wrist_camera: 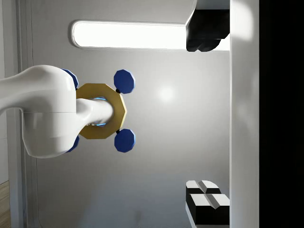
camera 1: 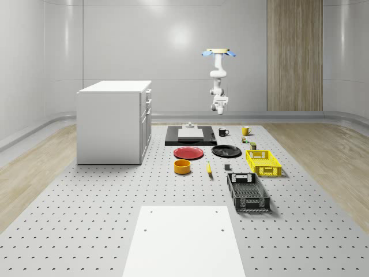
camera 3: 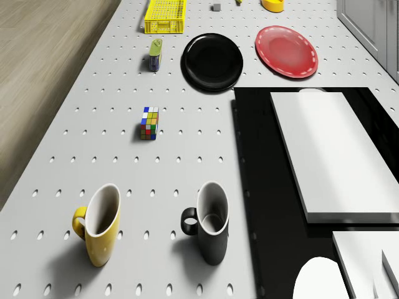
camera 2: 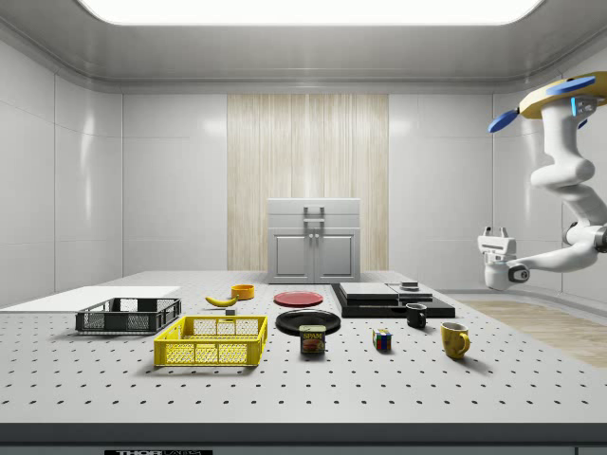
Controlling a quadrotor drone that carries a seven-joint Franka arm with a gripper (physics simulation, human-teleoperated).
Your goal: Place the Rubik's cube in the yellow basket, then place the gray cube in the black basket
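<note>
- One relation governs the coming move: in the side view the Rubik's cube (camera 2: 382,340) lies below and to the left of the claw (camera 2: 495,233), well apart from it.
- The cube sits on the tabletop (camera 2: 285,391) at lower centre-right of that frame, between a tin (camera 2: 312,339) and a yellow mug (camera 2: 454,339).
- The drone (camera 2: 561,95) hovers at upper right, high over the tabletop's end.
- The claw hangs at mid-right, empty. The wrist view shows its fingers (wrist_camera: 205,33) spread wide and facing up toward the drone, away from the cube.
- Judgement: the arm must turn the claw downward and descend leftward.
- The yellow basket (camera 2: 209,354) stands at lower left, to the left of the tin.
</note>
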